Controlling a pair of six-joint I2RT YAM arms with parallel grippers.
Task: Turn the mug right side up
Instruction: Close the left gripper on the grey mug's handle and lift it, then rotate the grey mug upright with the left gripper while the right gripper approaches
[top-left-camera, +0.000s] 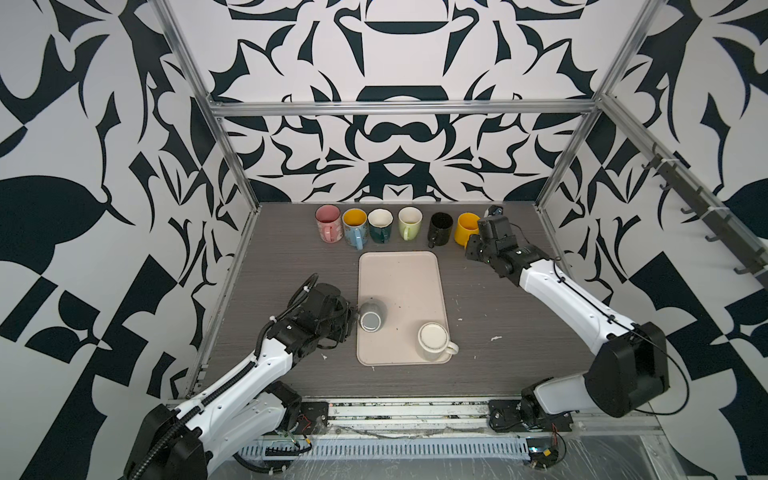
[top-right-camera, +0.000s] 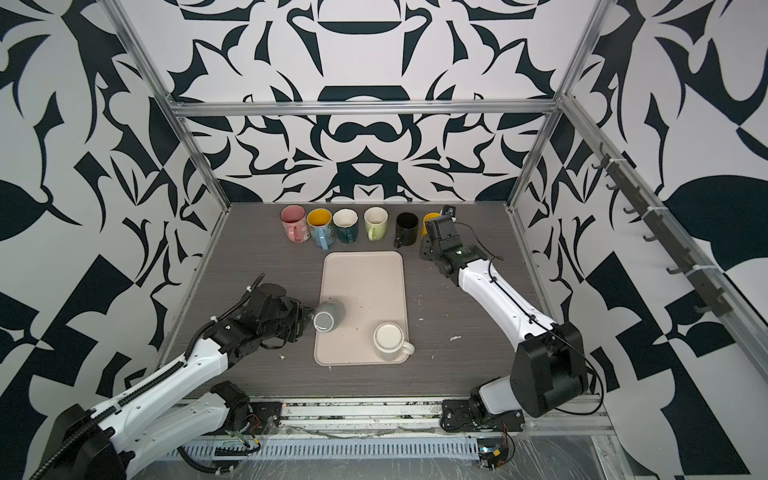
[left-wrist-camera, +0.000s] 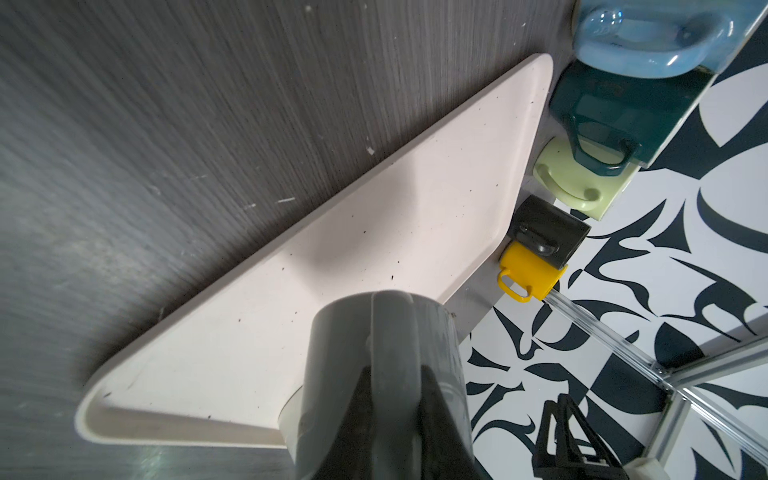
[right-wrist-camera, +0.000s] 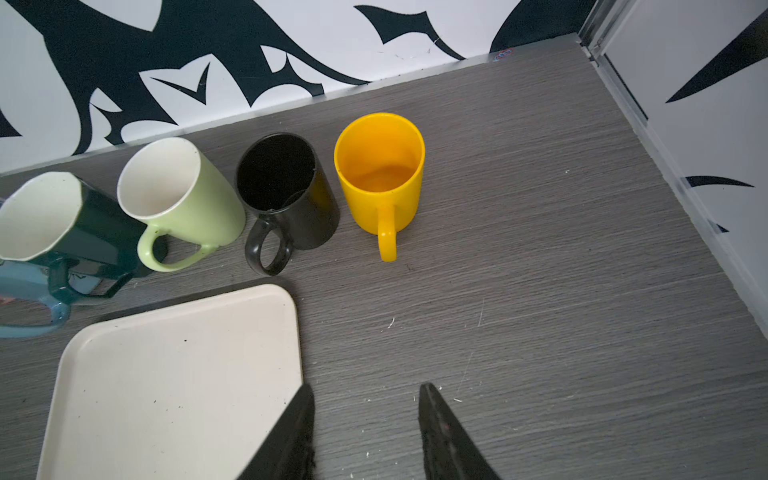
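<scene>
My left gripper (top-left-camera: 353, 312) clamps the tilted grey mug's (top-left-camera: 372, 316) handle at the tray's (top-left-camera: 399, 274) left edge, leverage for righting it; right gripper (right-wrist-camera: 368, 387) hangs parted, empty.

yellow mug (right-wrist-camera: 380, 178), black mug (right-wrist-camera: 286, 195) beside — tray (right-wrist-camera: 166, 374) corner, gripper (right-wrist-camera: 366, 386) parted

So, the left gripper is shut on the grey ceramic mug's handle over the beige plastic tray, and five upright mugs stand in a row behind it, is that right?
No: six mugs stand in that row, not five, from the pink mug to the yellow mug, as both top views show. The rest holds: the left gripper grips the grey ceramic mug over the beige plastic tray.
</scene>
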